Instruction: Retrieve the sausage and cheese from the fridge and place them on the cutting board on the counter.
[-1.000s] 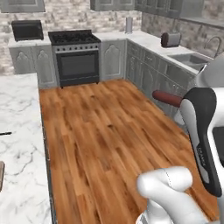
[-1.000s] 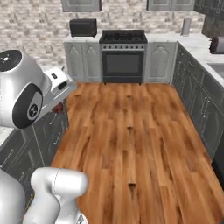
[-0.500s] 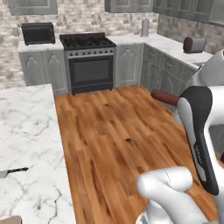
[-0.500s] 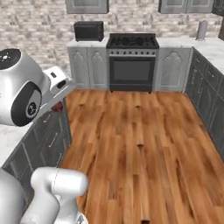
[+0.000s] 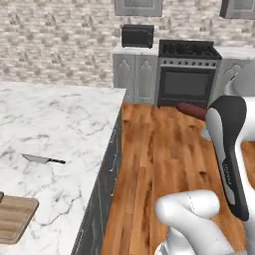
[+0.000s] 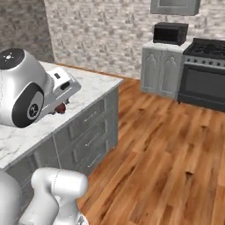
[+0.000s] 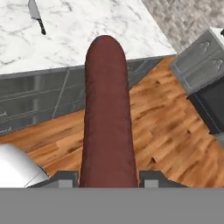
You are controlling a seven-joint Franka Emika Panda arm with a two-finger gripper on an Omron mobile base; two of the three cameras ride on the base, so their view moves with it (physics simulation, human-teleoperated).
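Observation:
The dark reddish-brown sausage (image 7: 107, 118) stands lengthwise between my fingertips (image 7: 64, 177), and my gripper (image 7: 108, 178) is shut on it. From the left base view its end (image 5: 191, 109) sticks out to the left of my dark forearm, above the wood floor. In the right base view a bit of the sausage (image 6: 61, 108) peeks out under my white hand. The white marble counter (image 5: 60, 124) lies to my left, with the light-brown cutting board (image 5: 12, 217) at its near left corner. The cheese and the fridge are out of view.
A knife (image 5: 44, 159) lies on the counter beyond the board, and the knife (image 7: 36, 15) also appears at the top of the hand view. Grey drawer fronts (image 6: 90, 134) face the wood floor (image 5: 164, 149). A stove (image 5: 187, 74) and microwave (image 5: 138, 36) stand at the back wall.
The whole picture has shifted: the base has turned left, bringing the marble counter, knife and cutting board into view. The sausage stays held in my gripper.

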